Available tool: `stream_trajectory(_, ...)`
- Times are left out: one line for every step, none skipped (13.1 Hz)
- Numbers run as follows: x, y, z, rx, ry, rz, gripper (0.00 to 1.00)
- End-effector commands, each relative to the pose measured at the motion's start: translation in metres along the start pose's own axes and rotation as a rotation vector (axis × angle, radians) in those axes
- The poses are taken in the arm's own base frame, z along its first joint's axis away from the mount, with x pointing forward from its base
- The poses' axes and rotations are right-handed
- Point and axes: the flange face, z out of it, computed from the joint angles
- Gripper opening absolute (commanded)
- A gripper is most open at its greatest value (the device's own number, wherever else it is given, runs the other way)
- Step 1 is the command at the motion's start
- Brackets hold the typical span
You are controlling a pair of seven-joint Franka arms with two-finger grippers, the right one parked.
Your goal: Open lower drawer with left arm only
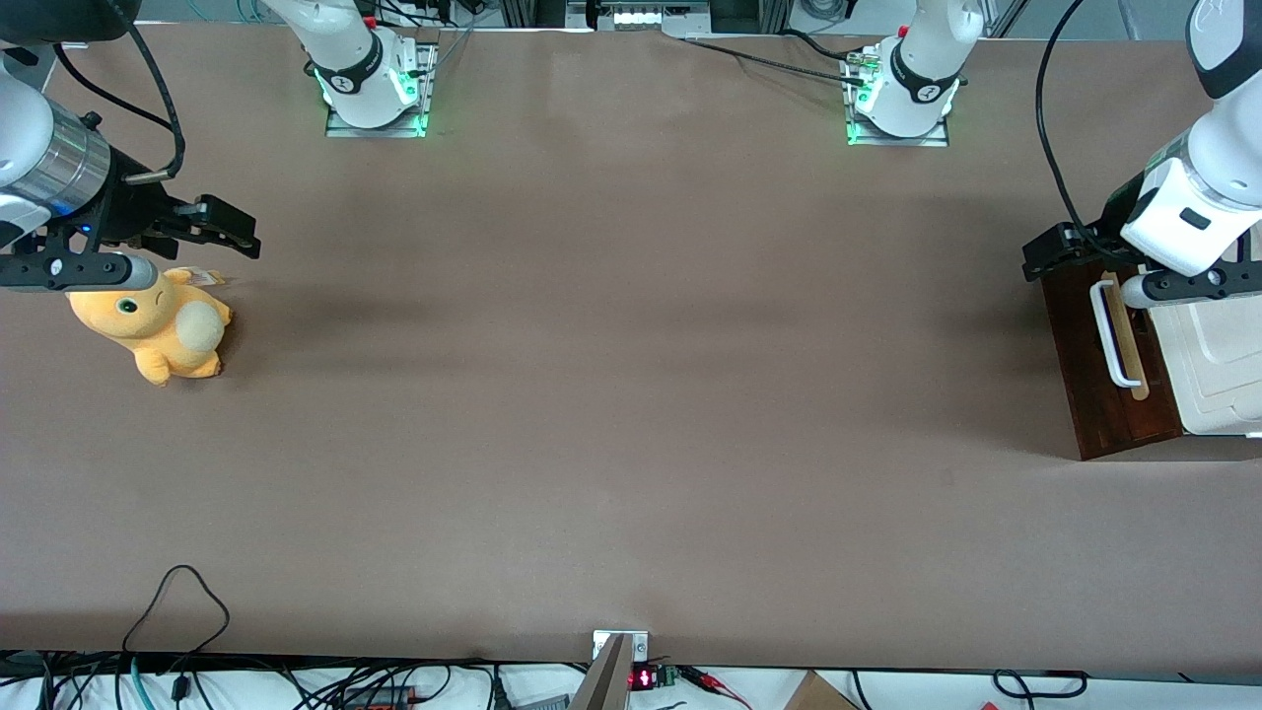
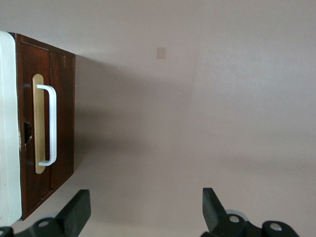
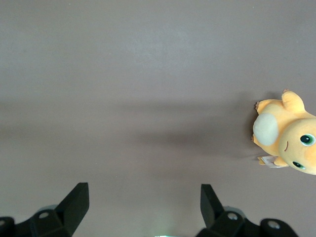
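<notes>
Approach step, drawer not yet touched. The cabinet (image 1: pixel 1218 365) sits at the working arm's end of the table (image 1: pixel 631 394), its cream-white top facing up, and serves as the landmark here. The lower drawer (image 1: pixel 1099 380) shows as the dark brown front of that cabinet, facing the parked arm's end, flush and closed as far as can be judged. Its white loop handle (image 1: pixel 1109 335) runs along a tan wood strip (image 1: pixel 1129 340) on the drawer front. The left arm (image 1: pixel 1198 197) reaches over the cabinet's farther corner, farther from the front camera than the handle's middle. The gripper (image 2: pixel 143 212) hangs above bare table in front of the cabinet, fingers spread wide and holding nothing; in the wrist view both fingertips (image 2: pixel 79 205) are well apart from the handle (image 2: pixel 49 123), with open table between them. The handle lies off to one side of the line between the fingers, not between them. Judgement: the grasp has not begun. The next move calls for bringing the spread fingers toward the cabinet front so they straddle the handle's bar, lowering to the level of the loop, closing on it, then pulling straight away from the cabinet. Risk as I read it: a skewed pull could drag the whole cabinet rather than slide the drawer.
</notes>
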Motion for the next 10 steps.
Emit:
stream_trajectory(-0.002,0.000,0.001,-0.003,-0.033,0.055,1.00)
stream_trajectory(0.000,-0.001,0.005,0.024,-0.037,0.056,1.00)
stream_trajectory(0.002,-0.002,0.012,0.111,-0.038,0.056,1.00)
stream_trajectory(0.001,0.010,0.019,0.202,-0.032,0.061,1.00)
stream_trajectory(0.000,0.015,0.030,0.282,-0.034,0.045,1.00)
stream_trajectory(-0.002,0.020,0.041,0.355,-0.034,0.041,1.00)
stream_trajectory(-0.001,0.024,0.057,0.441,-0.038,0.048,1.00)
stream_trajectory(0.000,0.023,0.076,0.530,-0.042,0.040,1.00)
stream_trajectory(0.000,0.029,0.100,0.620,-0.044,0.042,1.00)
stream_trajectory(-0.003,0.028,0.130,0.722,-0.043,0.029,0.99)
